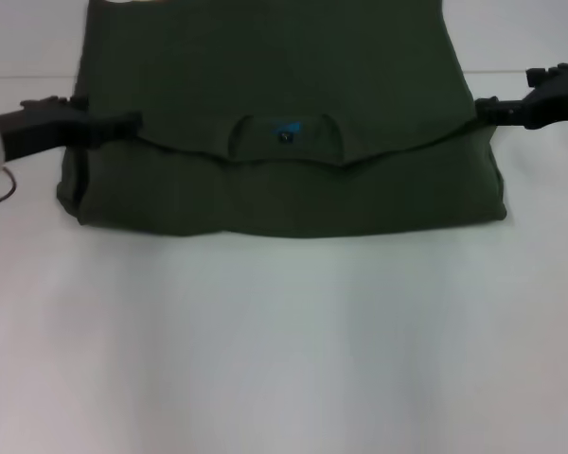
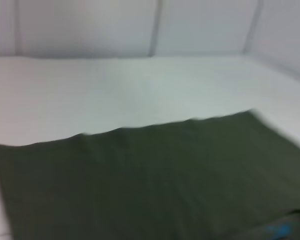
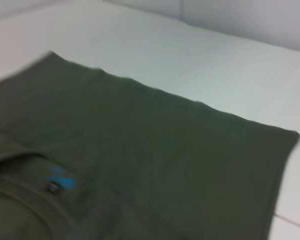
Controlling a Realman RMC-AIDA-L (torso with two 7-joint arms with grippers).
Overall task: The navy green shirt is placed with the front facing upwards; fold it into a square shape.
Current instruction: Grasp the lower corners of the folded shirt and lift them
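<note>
Head view, one navy green shirt (image 1: 293,142), two end effectors

bare white table (image 1: 284,359) open in front, folded navy green shirt (image 1: 284,113) covering the far half

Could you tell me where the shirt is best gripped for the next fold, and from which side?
Probably the shirt's two near corners, left gripper coming from the left edge and right gripper from the right. The folded near edge lies straight across, so lifting both ends together should keep it even.
</note>
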